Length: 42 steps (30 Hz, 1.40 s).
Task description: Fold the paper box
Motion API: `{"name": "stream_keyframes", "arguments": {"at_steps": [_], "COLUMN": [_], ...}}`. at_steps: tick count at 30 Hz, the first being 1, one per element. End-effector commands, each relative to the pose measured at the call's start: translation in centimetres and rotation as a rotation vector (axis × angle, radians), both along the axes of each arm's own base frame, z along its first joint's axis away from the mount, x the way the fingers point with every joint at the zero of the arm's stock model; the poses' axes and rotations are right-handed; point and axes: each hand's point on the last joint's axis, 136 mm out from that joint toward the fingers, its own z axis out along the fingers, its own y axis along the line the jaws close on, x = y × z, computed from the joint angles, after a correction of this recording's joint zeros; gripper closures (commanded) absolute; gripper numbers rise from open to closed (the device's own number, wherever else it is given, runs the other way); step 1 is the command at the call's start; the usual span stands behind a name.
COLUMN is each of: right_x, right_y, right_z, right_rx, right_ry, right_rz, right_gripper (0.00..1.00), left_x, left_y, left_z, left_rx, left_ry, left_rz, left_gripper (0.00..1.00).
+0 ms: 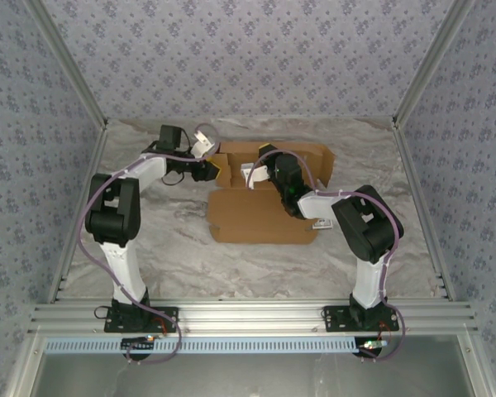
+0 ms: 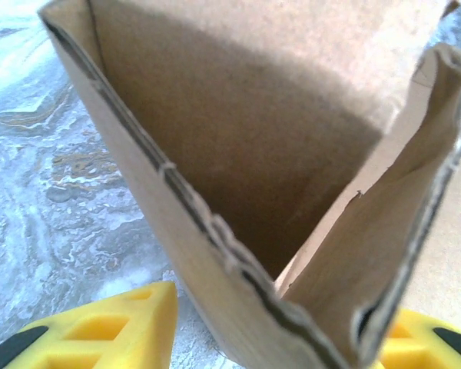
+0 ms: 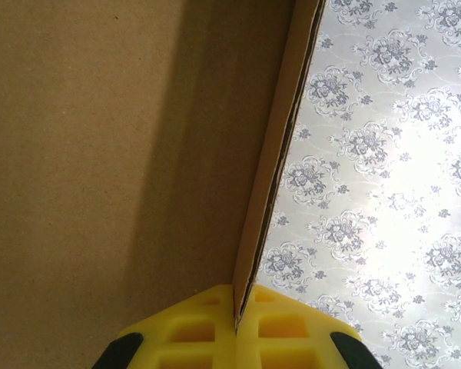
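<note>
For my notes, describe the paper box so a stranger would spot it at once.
On the marbled table, look at the middle, between the two arms. The paper box is the brown cardboard sheet there, near panel flat, far flaps raised; its plain brown sets it apart from the black-and-white arms.

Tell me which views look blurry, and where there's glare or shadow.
Left wrist: the paper box's near edge and the left gripper's fingers are blurred, glare whitens the table. Right wrist: sharp, a shadow band on the cardboard, bright patch on the wall. Top external: even light.

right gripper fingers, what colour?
Yellow with black patches: right gripper, pinching the brown cardboard paper box. Best in right wrist view.
</note>
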Motion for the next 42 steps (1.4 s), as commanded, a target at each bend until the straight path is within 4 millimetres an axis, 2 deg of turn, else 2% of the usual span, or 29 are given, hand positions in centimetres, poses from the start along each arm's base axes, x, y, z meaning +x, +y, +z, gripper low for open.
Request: {"name": "stream_keyframes", "arguments": {"at_steps": [1, 8, 12, 26, 36, 42], "right_x": [-0.5, -0.7, -0.8, -1.2, -1.4, -1.7], "right_y": [0.8, 0.8, 0.6, 0.3, 0.3, 0.7], "right_z": [-1.5, -1.5, -1.4, -0.2, -1.1, -1.9], "right_rx": [-0.054, -0.05, -0.048, -0.017, -0.017, -0.024], "right_ry": [0.04, 0.046, 0.074, 0.177, 0.201, 0.212], "right_rz": [0.027, 0.026, 0.018, -0.02, -0.027, -0.027], "right_gripper": [1.0, 1.0, 1.0, 1.0, 1.0, 1.0], "left_x": [1.7, 2.3, 1.6, 1.7, 2.6, 2.9], "left_y": [-0.2, -0.2, -0.7, -0.8, -0.3, -0.3], "left_z": [2.9, 2.7, 1.9, 2.2, 3.4, 3.1], "left_rx": [-0.026, -0.031, -0.005, -0.011, -0.08, -0.073], "left_ry": [-0.123, -0.157, -0.165, -0.177, -0.179, -0.179], "left_rz": [0.086, 0.177, 0.161, 0.174, 0.289, 0.348], "left_gripper": [0.53, 0.52, 0.49, 0.47, 0.48, 0.49]}}
